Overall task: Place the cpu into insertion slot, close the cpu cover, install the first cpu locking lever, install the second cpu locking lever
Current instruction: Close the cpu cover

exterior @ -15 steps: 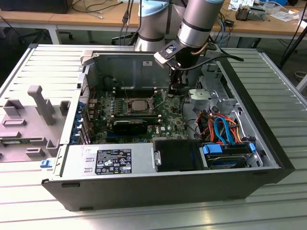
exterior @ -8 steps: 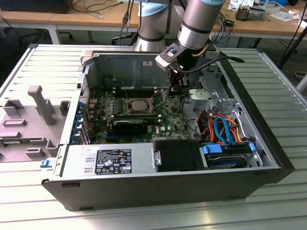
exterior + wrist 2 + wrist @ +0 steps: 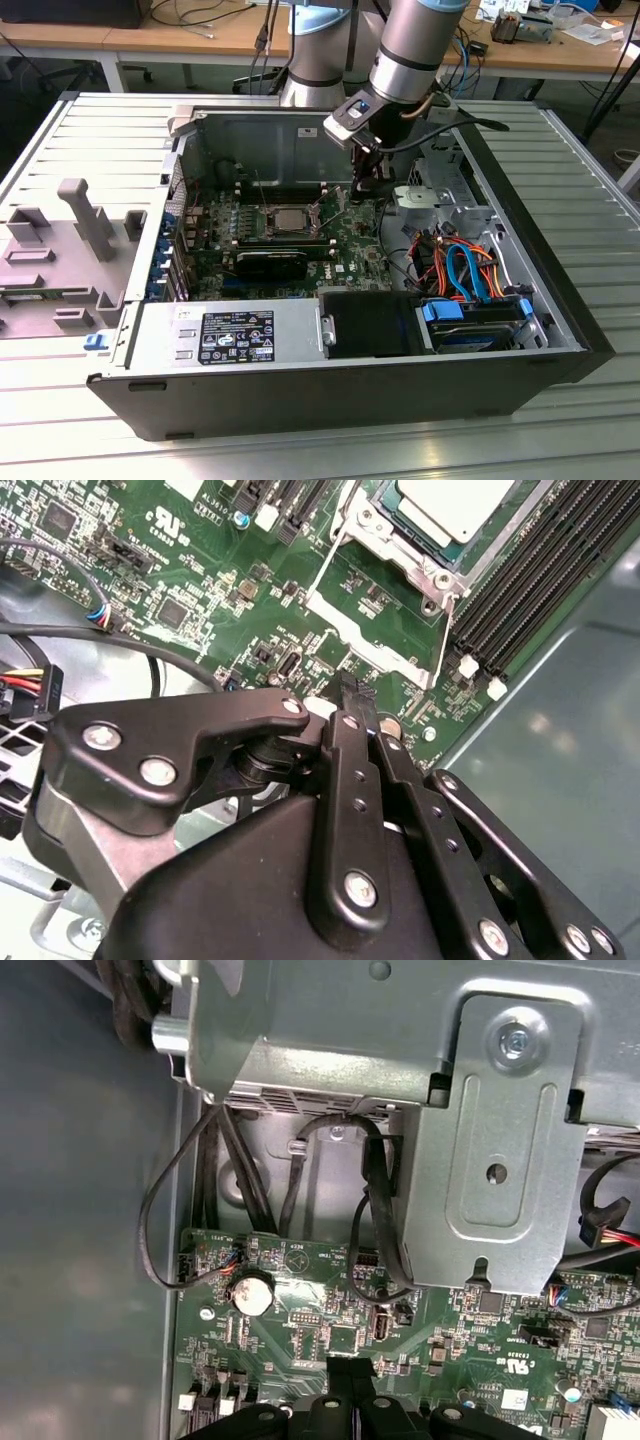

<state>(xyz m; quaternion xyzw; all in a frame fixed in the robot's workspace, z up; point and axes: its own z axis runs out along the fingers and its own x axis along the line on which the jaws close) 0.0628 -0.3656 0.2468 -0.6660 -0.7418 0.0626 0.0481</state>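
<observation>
Gripper (image 3: 362,190) sits low inside the open computer case (image 3: 350,400), and I'm reading it as clenched. In both wrist views the black fingers meet at their tips (image 3: 347,688) (image 3: 350,1368) with nothing between them. Those tips hover just above the green motherboard (image 3: 350,255), close to the surface; whether they touch it I cannot tell.

Over to the cpu (image 3: 290,218): it lies flat in the insertion slot (image 3: 290,232), silver top facing up, off to the exterior view's left of my gripper and clearly apart from it. In the second wrist view I get the chip (image 3: 455,502) at the edge of the picture. The cpu cover (image 3: 425,565) appears to stand open, its silver frame swung away from the chip. A thin locking lever (image 3: 330,550) runs along one side of the socket, but I can't make out whether it is latched.

Beside the socket I see the long black memory slots (image 3: 530,590). In the first wrist view a round coin battery (image 3: 250,1265) sits on the board, with a grey metal bracket (image 3: 490,1160) and black cables (image 3: 370,1200) just beyond it. Orange and blue cables (image 3: 460,265) bunch at the exterior view's right of the case, and the whole case rests on a ribbed metal table (image 3: 100,130).
</observation>
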